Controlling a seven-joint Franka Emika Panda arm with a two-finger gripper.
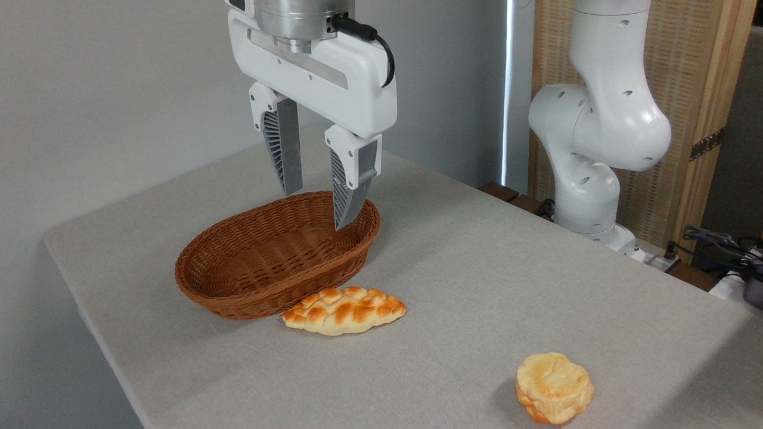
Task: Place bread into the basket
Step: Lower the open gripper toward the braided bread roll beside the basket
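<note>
Nearest, on the tabletop [506, 286], a small round layered bun [554, 387] – well apart, no obstacle. Farther back, the braided bread [344, 310], lying just beside the wicker basket [238, 292], not yet inside. Above the basket's far end, the hand [318, 205], released and empty – best lowered astride the loaf's middle, across its width.

This is looking like a robotics lab staged as a test set. A white, jointed robot arm [596, 119] is standing bolted at the far right of the ribbed grey fingers [351, 179], with loose black cables [715, 244] lying beside its base. A plain grey cloth-covered counter [477, 268] is stretching beneath the fingers, bare grey walls [119, 89] are rising behind them, and a slatted bamboo screen in a pale wooden frame [697, 89] is standing off to their right.
</note>
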